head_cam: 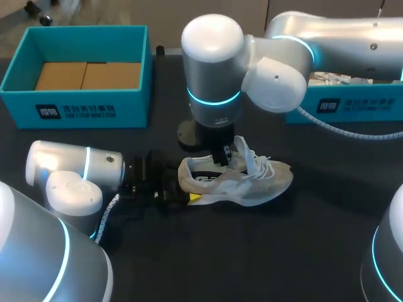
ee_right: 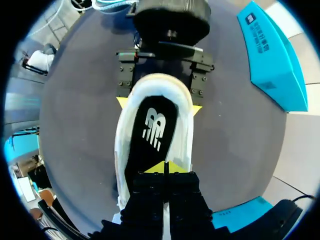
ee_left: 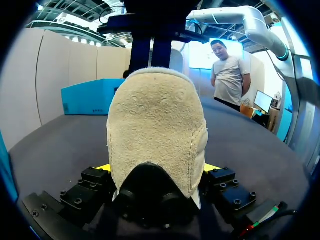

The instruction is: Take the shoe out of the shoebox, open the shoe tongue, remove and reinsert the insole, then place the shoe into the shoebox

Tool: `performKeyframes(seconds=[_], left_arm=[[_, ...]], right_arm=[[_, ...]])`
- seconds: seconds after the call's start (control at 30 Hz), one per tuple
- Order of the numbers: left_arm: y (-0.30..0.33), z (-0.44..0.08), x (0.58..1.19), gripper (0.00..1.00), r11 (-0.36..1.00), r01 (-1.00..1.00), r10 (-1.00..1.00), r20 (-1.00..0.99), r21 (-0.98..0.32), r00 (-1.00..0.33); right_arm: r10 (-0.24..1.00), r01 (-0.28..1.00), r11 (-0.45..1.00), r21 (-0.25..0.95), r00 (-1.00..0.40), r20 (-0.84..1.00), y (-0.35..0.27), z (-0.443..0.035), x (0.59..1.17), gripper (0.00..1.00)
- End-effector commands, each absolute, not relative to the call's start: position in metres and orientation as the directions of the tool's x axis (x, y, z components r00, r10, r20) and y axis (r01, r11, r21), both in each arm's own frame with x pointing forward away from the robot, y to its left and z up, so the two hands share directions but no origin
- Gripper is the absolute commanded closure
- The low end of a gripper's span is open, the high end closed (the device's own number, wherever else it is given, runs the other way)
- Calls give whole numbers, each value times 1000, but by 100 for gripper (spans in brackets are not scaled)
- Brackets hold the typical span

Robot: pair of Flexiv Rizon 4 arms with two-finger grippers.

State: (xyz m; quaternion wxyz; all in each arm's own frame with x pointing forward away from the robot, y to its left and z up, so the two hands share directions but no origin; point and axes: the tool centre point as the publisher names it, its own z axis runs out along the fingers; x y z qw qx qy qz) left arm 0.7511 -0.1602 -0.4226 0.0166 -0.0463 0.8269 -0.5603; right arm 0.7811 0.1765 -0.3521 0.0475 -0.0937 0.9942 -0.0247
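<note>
A pale beige sneaker (head_cam: 252, 182) with white laces lies on its sole in the middle of the dark table, toe to the right. My left gripper (head_cam: 187, 187) comes in low from the left, and its yellow tips press on both sides of the heel (ee_left: 155, 120). From above, my right gripper (head_cam: 223, 156) points straight down into the shoe's mouth. Its fingers (ee_right: 165, 167) are shut together, with their tips just over the black insole (ee_right: 155, 130). In the right wrist view the left gripper (ee_right: 159, 105) shows clamped around the heel.
A teal shoebox (head_cam: 75, 104) with brown cardboard inside stands at the back left. A second teal box (head_cam: 352, 106) stands at the back right behind my right arm. Bare dark tabletop lies in front of the shoe.
</note>
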Motion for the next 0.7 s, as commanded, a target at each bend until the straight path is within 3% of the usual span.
performKeyframes(seconds=[0.03, 0.57, 0.6, 0.63, 0.7], left_arm=[[-160, -424, 750, 100, 371, -58, -95, 24, -927, -995], [-160, -424, 750, 100, 371, -58, -95, 24, -927, -995], [-160, -424, 750, 100, 371, -58, -95, 24, -927, -995], [-160, -424, 750, 100, 371, -58, -95, 24, -927, -995], [-160, -424, 750, 100, 371, -58, -95, 24, -927, -995]], right_arm=[[-183, -179, 983, -47, -981, -72, 173, -365, 778, 100], [-123, -119, 991, -67, -991, -46, 160, -381, 770, 100], [-122, -119, 991, -66, -991, -47, 160, -381, 771, 97], [-123, -119, 991, -64, -991, -48, 161, -381, 772, 80], [-124, -121, 991, -61, -991, -48, 163, -382, 774, 71]])
